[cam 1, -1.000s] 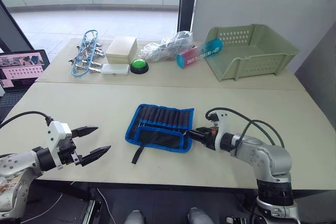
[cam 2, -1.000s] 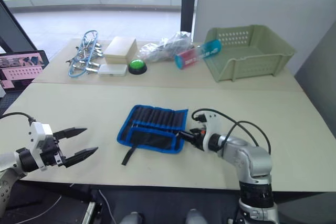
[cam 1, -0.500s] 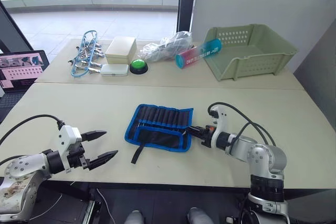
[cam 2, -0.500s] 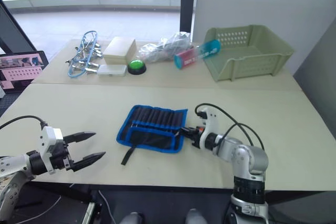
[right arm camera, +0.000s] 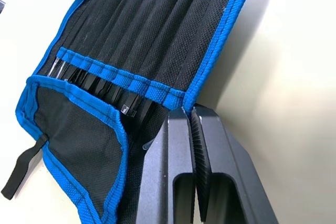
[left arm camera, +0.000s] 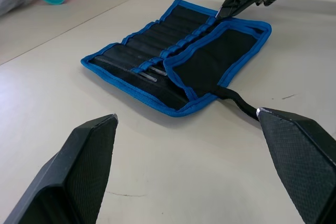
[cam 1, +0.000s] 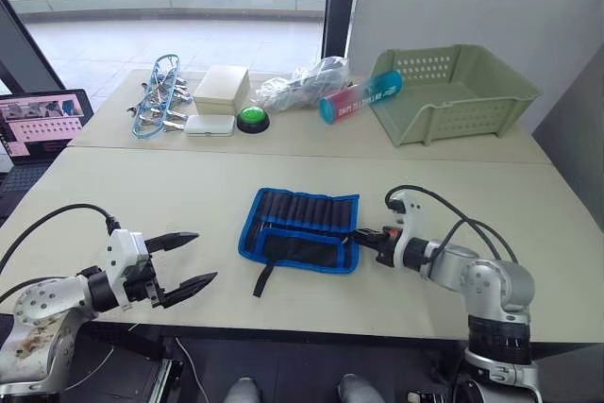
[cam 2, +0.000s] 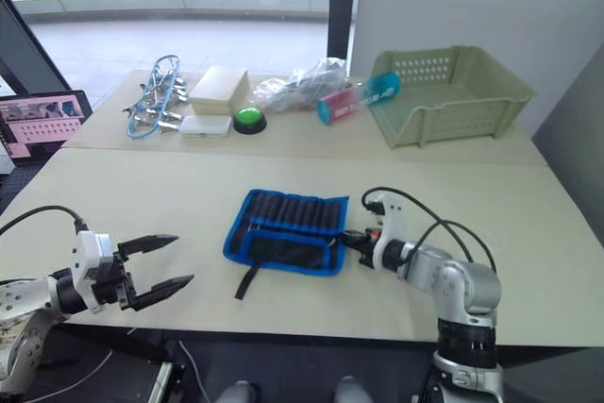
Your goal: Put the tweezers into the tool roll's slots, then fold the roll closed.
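Left gripper hovers spread wide; right gripper pinched together.

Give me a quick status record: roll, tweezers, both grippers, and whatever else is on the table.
tool roll: open flat near the front of the table, lower flap folded up, strap trailing toward the front edge
tweezers: sitting in the slots, tips showing under the flap
right gripper: shut, tips at the roll's right edge
left gripper: open, hovering apart from the roll on its left
far side: clamps bundle, white box, green button, plastic bag, tube, green basket
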